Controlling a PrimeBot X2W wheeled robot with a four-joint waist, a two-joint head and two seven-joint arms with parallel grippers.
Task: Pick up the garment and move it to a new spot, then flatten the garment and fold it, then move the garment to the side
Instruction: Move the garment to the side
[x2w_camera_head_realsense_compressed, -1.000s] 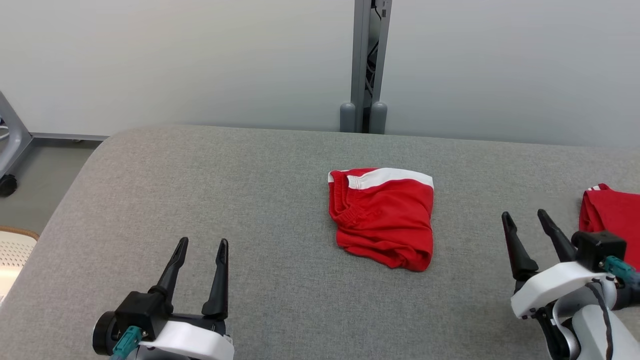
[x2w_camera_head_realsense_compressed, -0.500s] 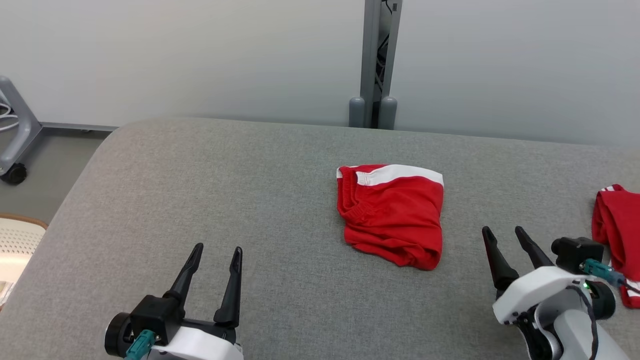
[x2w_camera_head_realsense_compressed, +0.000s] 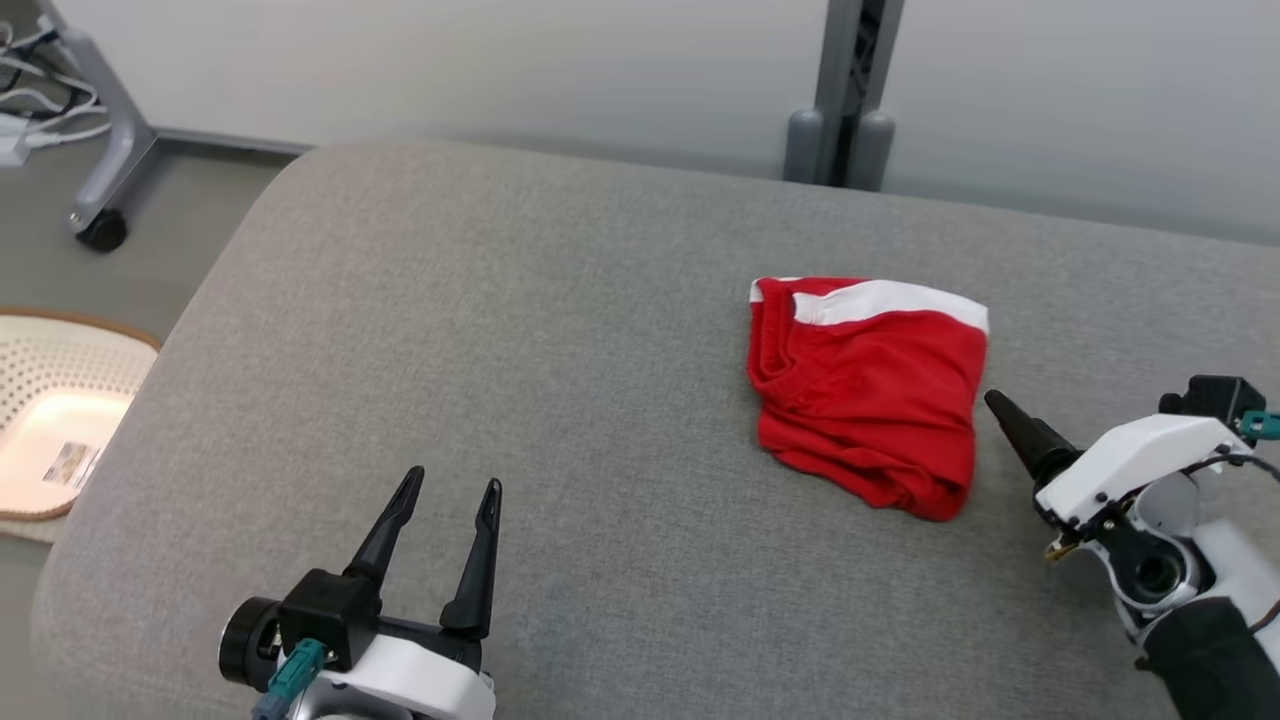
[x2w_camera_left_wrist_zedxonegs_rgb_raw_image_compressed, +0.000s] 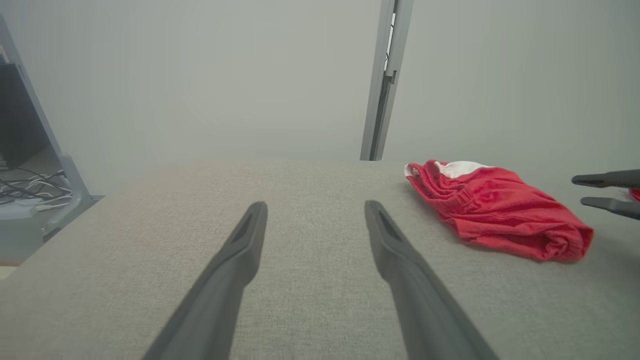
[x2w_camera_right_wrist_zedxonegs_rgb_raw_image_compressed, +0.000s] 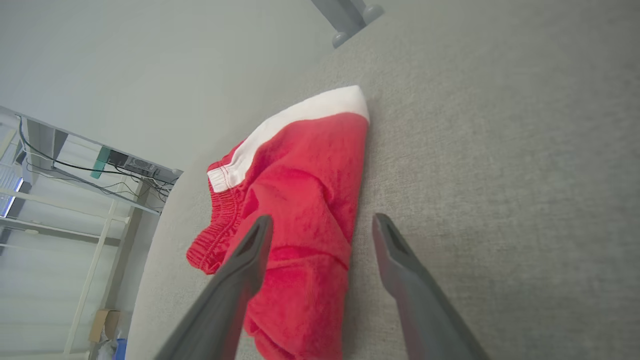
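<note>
Right wrist view: right claw (x2w_camera_right_wrist_zedxonegs_rgb_raw_image_compressed: 322, 219) spread near garment (x2w_camera_right_wrist_zedxonegs_rgb_raw_image_compressed: 300, 165) edge, apparently not touching

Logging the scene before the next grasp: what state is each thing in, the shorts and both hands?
Red shorts: folded into a compact bundle, lying on the grey table, not held.
Left hand: open, empty, over the table, well apart from the shorts.
Right hand: open, empty, fingers pointing at the shorts' right edge.
</note>
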